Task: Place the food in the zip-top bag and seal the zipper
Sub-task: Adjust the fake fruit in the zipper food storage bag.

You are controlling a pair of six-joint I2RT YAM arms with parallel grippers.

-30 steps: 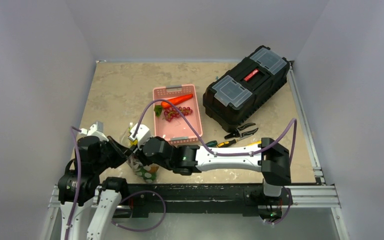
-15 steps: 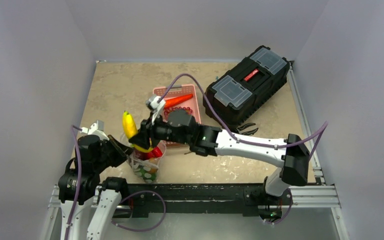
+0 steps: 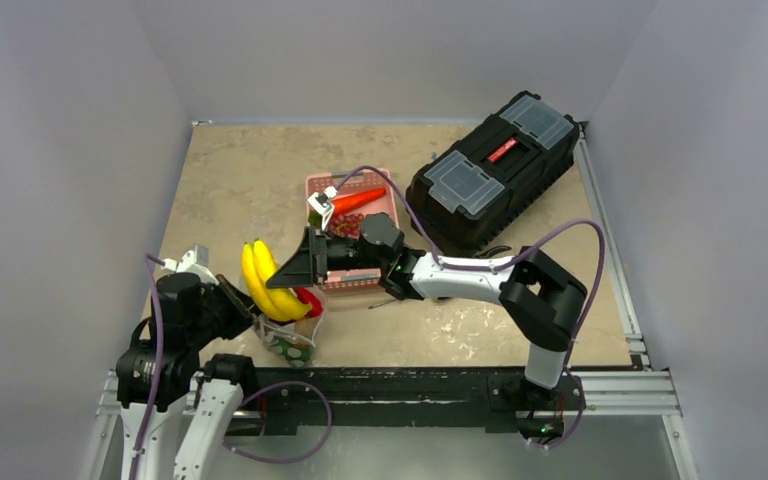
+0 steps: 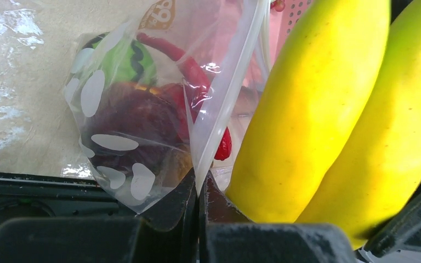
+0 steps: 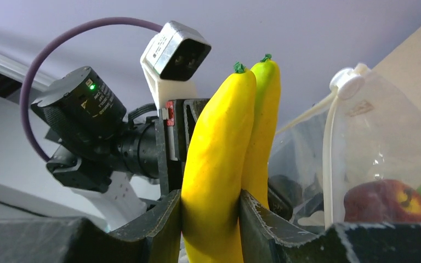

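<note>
Both are closed: the right gripper (image 5: 209, 216) clamps the yellow banana bunch (image 5: 219, 148) (just above the bag's mouth), and the left gripper (image 4: 199, 200) pinches the zip-top bag (image 4: 96, 93) by its edge, with red and green food (image 4: 131, 112) inside.

Blocking the mouth of the zip-top bag (image 3: 290, 338) from above with the banana bunch (image 3: 264, 284), clamped in the right gripper (image 5: 209, 216). Pinching the bag's left edge with the left gripper (image 4: 198, 192). Crowding its far right with the pink basket (image 3: 348, 181); leaving bare table (image 3: 230, 190) open beyond its far left.
</note>
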